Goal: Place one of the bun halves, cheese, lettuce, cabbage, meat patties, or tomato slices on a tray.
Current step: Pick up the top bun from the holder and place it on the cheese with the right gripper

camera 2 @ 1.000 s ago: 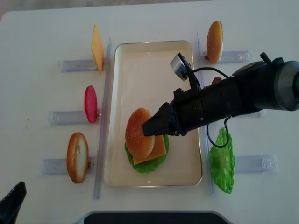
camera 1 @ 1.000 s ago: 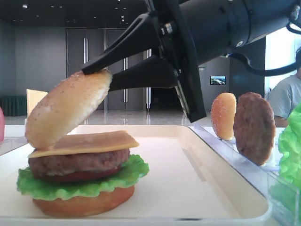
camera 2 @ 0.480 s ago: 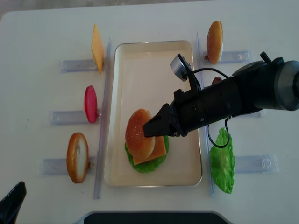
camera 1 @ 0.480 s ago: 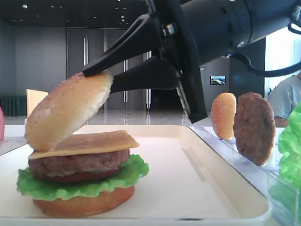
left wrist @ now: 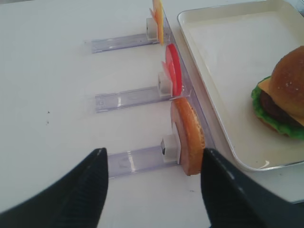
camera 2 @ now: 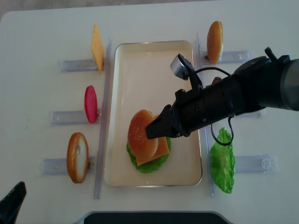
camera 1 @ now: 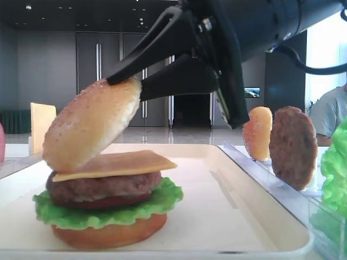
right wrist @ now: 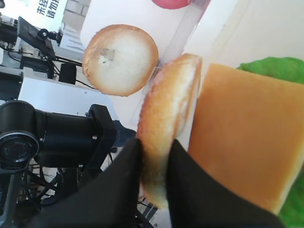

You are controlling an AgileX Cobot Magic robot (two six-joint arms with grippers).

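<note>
My right gripper (camera 2: 152, 131) is shut on the edge of a sesame bun top (camera 2: 141, 130), one of the bun halves. The bun top (camera 1: 92, 124) hangs tilted, its lower edge touching the cheese (camera 1: 116, 164) that tops a stack on the cream tray (camera 2: 145, 60). Under the cheese lie a meat patty (camera 1: 103, 187), lettuce (camera 1: 108, 208) and a bun base (camera 1: 108, 233). In the right wrist view the black fingers (right wrist: 128, 171) pinch the bun top (right wrist: 168, 109) next to the cheese (right wrist: 242, 137). My left gripper (left wrist: 153, 159) stands open over the bare table, beside a racked bun (left wrist: 188, 135).
Clear racks flank the tray. On the left stand a cheese slice (camera 2: 97, 48), a red tomato slice (camera 2: 90, 103) and a bun (camera 2: 77, 157). On the right are a bun (camera 2: 215, 35), a patty (camera 1: 293, 146) and a lettuce leaf (camera 2: 222, 161).
My right gripper has shifted slightly right with the bun top, and the stack under it has slid the same way on the tray. The left gripper has not moved.
</note>
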